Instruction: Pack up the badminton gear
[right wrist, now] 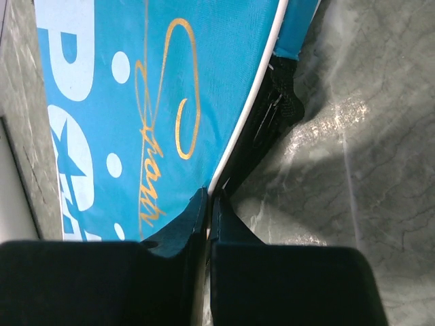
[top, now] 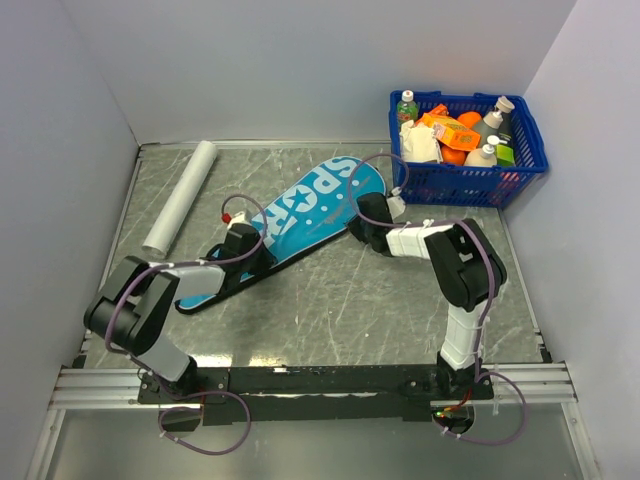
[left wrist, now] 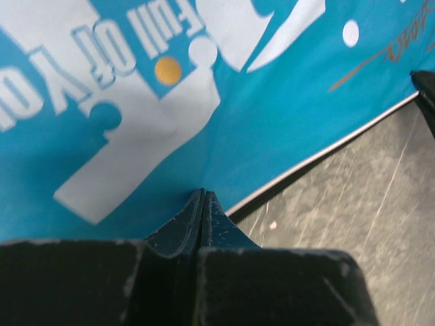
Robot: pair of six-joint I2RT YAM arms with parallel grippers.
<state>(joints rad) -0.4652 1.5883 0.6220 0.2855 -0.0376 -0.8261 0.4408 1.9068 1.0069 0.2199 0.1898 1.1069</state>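
Note:
The long teal bag (top: pixel 305 210) lettered SPORT lies flat and diagonal in the middle of the table. My left gripper (top: pixel 244 245) is shut at the bag's narrow handle end, its tips (left wrist: pixel 203 195) pressed together on the teal fabric (left wrist: pixel 272 102) just inside the edge. My right gripper (top: pixel 360 215) is at the bag's wide end, shut (right wrist: pixel 210 195) on its white-piped rim (right wrist: pixel 255 102), where a dark opening shows beside the teal cover (right wrist: pixel 204 81). No rackets and no shuttlecock are in view.
A blue plastic basket (top: pixel 520 165) full of groceries stands at the back right, close behind the right gripper. A white rolled tube (top: pixel 180 195) lies at the back left. Grey walls close in the left, right and far sides.

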